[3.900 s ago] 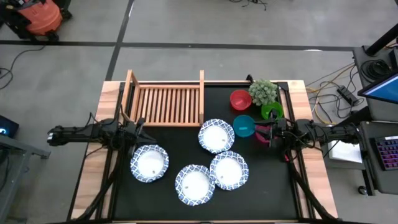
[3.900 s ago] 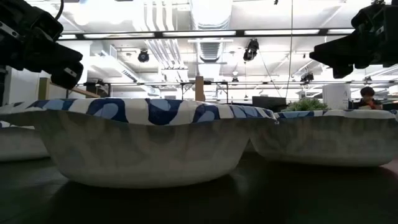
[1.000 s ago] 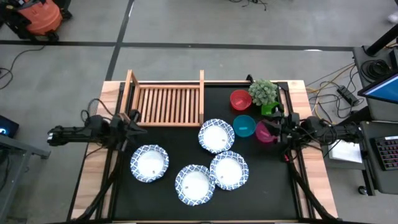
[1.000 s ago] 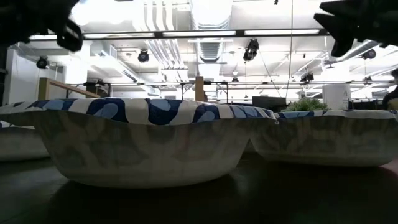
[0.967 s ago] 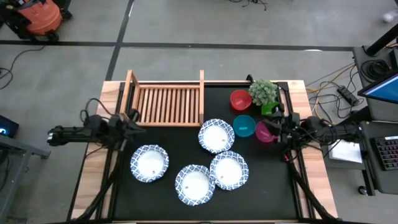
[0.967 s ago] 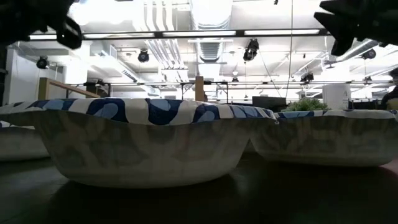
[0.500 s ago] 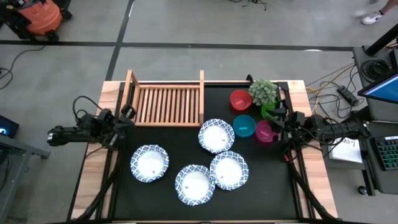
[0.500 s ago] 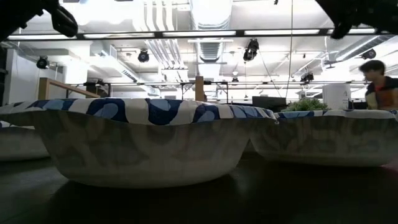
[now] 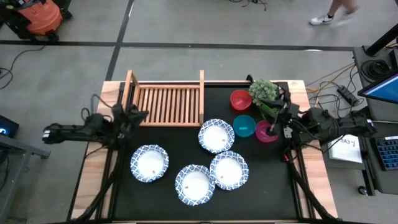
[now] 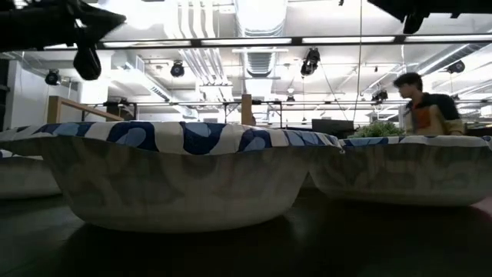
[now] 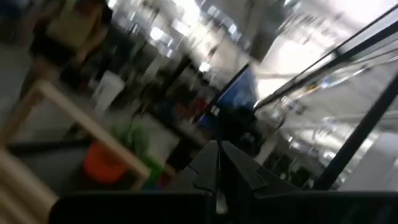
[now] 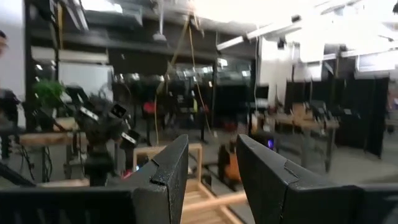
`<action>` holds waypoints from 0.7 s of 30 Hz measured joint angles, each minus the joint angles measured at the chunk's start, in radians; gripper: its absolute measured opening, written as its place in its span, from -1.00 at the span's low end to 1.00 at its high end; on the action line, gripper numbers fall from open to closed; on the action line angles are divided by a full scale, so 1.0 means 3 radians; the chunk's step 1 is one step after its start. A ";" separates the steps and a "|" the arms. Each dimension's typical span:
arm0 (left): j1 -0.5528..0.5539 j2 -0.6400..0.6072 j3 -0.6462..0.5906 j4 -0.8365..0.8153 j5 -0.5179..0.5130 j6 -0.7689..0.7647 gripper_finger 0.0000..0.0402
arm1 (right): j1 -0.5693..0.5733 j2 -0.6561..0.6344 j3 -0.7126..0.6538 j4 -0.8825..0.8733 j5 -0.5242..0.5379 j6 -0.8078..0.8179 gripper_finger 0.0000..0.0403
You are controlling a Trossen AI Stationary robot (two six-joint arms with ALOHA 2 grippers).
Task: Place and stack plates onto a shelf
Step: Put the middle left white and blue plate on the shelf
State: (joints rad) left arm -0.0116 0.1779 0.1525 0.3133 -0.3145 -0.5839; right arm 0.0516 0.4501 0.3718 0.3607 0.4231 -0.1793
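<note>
Right hand (image 9: 275, 118) sits raised at the table's right side, over the pink bowl (image 9: 266, 132) and next to the green plant (image 9: 263, 92). Right wrist view shows its two fingers (image 12: 166, 169) apart with a clear gap, nothing between them, touching nothing. Left hand (image 9: 138, 116) is at the table's left side, just at the shelf's near left corner, tips pointing toward the shelf; left wrist view has its fingers (image 11: 217, 168) close together, almost no gap, holding nothing.

Shelf (image 9: 165, 103) is at the far left of the table (image 9: 186, 137), slats running front to back, long axis across the table left to right, upright posts at the corners, nothing on it.

Four plates lie flat, face up, on the table in a loose cluster in front of the shelf: one at left (image 9: 149, 163), one nearest the front edge (image 9: 194, 184), one right of that (image 9: 229, 170), one nearer the shelf (image 9: 216, 135). The three right ones touch or nearly touch at the rims.

Red bowl (image 9: 240, 99) and teal bowl (image 9: 244, 126) sit between the plates and the plant.
</note>
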 joint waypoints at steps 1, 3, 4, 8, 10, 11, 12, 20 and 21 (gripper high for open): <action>0.0000 0.0095 0.0071 -0.0147 0.0005 -0.0120 -1.00 | 0.0000 0.0019 0.0039 -0.0084 0.0002 0.0022 -0.38; -0.0003 0.0292 0.0248 -0.0493 0.0102 -0.0394 -1.00 | 0.0000 0.0042 0.0094 -0.0199 0.0002 0.0079 -0.38; -0.0003 0.0396 0.0353 -0.0673 0.0191 -0.0506 -1.00 | 0.0000 0.0043 0.0106 -0.0245 0.0003 0.0094 -0.38; -0.0004 0.0829 0.0860 -0.1503 0.0604 -0.0892 -1.00 | 0.0000 0.0043 0.0108 -0.0273 0.0004 0.0129 -0.38; -0.0003 0.1063 0.1157 -0.2049 0.0781 -0.1051 -1.00 | 0.0000 0.0043 0.0108 -0.0304 0.0011 0.0133 -0.38; -0.0003 0.1185 0.1310 -0.2315 0.0847 -0.1131 -1.00 | 0.0000 0.0043 0.0108 -0.0315 0.0011 0.0137 -0.38; -0.0004 0.1313 0.1460 -0.2615 0.0909 -0.1217 -1.00 | 0.0000 0.0043 0.0108 -0.0318 0.0011 0.0137 -0.38; -0.0129 0.2222 0.2390 -0.4196 0.1536 -0.1233 -1.00 | 0.0000 0.0043 0.0108 -0.0446 0.0009 0.0251 -0.38; -0.0160 0.2314 0.2478 -0.4285 0.1585 -0.1149 -1.00 | 0.0000 0.0043 0.0108 -0.0463 0.0008 0.0251 -0.38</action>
State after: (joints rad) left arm -0.0596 0.8720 0.8959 -0.9722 0.1608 -0.9285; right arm 0.0517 0.4629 0.4042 0.2220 0.4255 -0.1040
